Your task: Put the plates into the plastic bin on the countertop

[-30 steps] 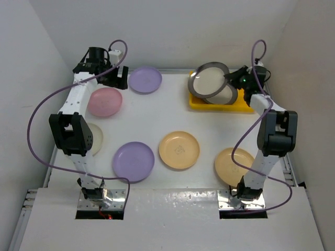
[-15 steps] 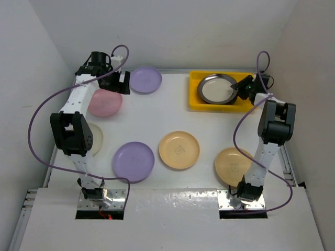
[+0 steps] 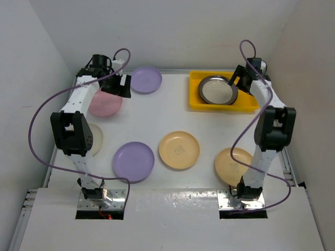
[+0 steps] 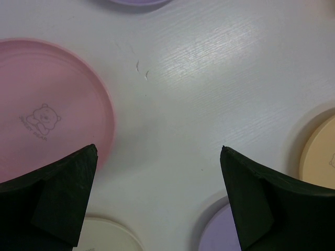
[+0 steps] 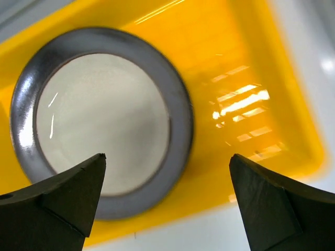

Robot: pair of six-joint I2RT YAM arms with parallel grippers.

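The yellow plastic bin stands at the far right of the white countertop. A dark-rimmed plate with a pale centre lies flat inside it, touched by nothing. My right gripper hangs open just above the bin's right part. Its wrist view has that plate and the bin's floor below the open right gripper. At the far left my left gripper is open and empty, hovering between a pink plate and a lilac plate.
On the countertop also lie a cream plate partly under the left arm, a second lilac plate, a tan plate and another tan plate behind the right arm. White walls close in three sides.
The right gripper opened and let go of the dark-rimmed plate. That plate went from tilted above the bin to flat inside it, and the gripper drew back. The left gripper shifted slightly right.
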